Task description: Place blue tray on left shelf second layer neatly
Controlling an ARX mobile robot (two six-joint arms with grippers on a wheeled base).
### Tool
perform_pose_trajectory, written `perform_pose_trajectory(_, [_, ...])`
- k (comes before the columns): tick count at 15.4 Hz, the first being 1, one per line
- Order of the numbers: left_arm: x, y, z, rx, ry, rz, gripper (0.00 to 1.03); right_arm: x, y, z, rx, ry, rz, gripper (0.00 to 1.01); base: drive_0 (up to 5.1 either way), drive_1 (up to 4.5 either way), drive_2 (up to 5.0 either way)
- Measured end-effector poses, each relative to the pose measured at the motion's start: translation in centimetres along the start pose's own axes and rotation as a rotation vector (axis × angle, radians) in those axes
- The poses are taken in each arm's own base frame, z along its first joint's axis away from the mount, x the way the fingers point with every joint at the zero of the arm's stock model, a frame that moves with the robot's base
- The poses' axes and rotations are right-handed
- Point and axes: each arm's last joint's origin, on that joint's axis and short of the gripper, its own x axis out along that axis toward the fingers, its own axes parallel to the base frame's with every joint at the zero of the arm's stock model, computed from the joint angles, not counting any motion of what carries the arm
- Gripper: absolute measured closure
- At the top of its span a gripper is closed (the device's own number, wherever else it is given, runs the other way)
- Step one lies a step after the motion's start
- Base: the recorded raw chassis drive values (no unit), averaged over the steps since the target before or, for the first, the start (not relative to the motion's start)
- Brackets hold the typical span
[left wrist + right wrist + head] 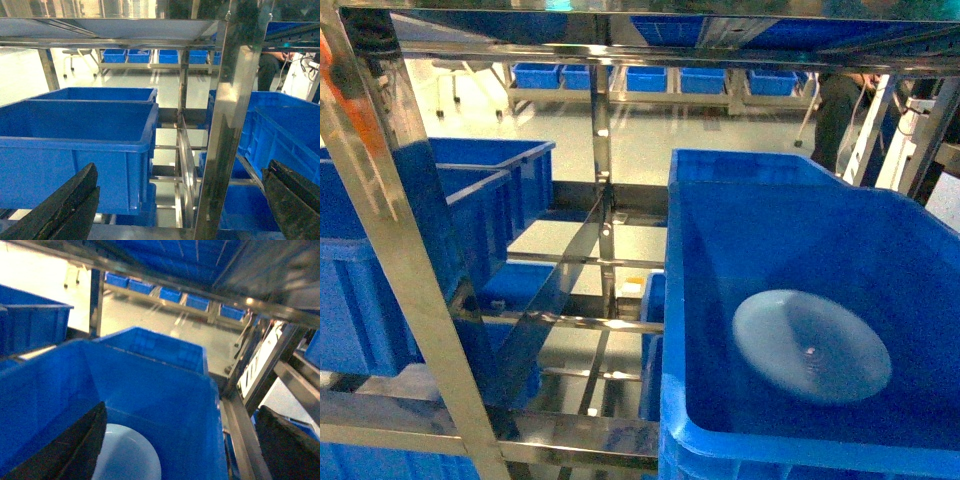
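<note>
Left end effector (182, 200): you had it spread wide, both dark fingers (65, 210) at the bottom corners of its wrist view, nothing between them.
Right end effector (180, 450): released too, you saw its fingers (70, 450) parted over the near crate, gripping nothing.
Blue tray (811, 345): it lay flat on the floor of the right-hand blue crate (720, 300), pale against the dark plastic, touching neither end effector.
Left shelf second layer (410, 260): to your left, the steel rack held two blue crates (80, 145) one behind the other.
Background: more blue crates (650, 78) sat on a far rack.
</note>
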Motion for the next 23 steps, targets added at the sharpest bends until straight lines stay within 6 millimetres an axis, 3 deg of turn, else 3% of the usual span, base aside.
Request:
perform_pose_trajectory(1, [0.0, 0.0, 0.0, 0.000, 0.000, 0.000, 0.05, -0.7, 0.1, 1.0, 0.008, -0.029, -0.007, 0.02, 0.0, 0.00, 0.0])
perform_pose_trajectory(8, [0.0, 0.0, 0.0, 0.000, 0.000, 0.000, 0.05, -7.3, 2.6, 2.6, 0.061, 0.013, 0.058, 0.03, 0.0, 0.00, 0.0])
perform_pose_trajectory(10, [0.0, 0.0, 0.0, 0.000, 0.000, 0.000, 0.05, -9.5, 3.3, 4.0, 0.067, -0.011, 0.083, 0.03, 0.0, 0.00, 0.0])
perform_pose_trajectory(13, [0.0, 0.0, 0.0, 0.000, 0.000, 0.000, 0.05, -11.9, 3.2, 4.9, 0.074, -0.021, 0.058, 0.03, 0.0, 0.00, 0.0])
perform_pose_trajectory(15, [0.0, 0.0, 0.0, 0.000, 0.000, 0.000, 0.05, -12.9, 2.9, 5.7, 0.074, -0.049, 0.029, 0.03, 0.0, 0.00, 0.0])
perform_pose_trajectory(19, [0.0, 0.0, 0.0, 0.000, 0.000, 0.000, 0.05, -13.0, 2.6, 6.0, 0.083, -0.062, 0.011, 0.03, 0.0, 0.00, 0.0])
perform_pose_trajectory(20, [0.0, 0.0, 0.0, 0.000, 0.000, 0.000, 0.05, -13.0, 3.1, 5.8, 0.142, 0.014, -0.066, 0.15, 0.0, 0.00, 0.0])
perform_pose_trajectory(23, [0.0, 0.0, 0.0, 0.000, 0.000, 0.000, 0.05, -13.5, 3.2, 5.1, 0.176, 0.019, -0.164, 0.48, 0.0, 0.00, 0.0])
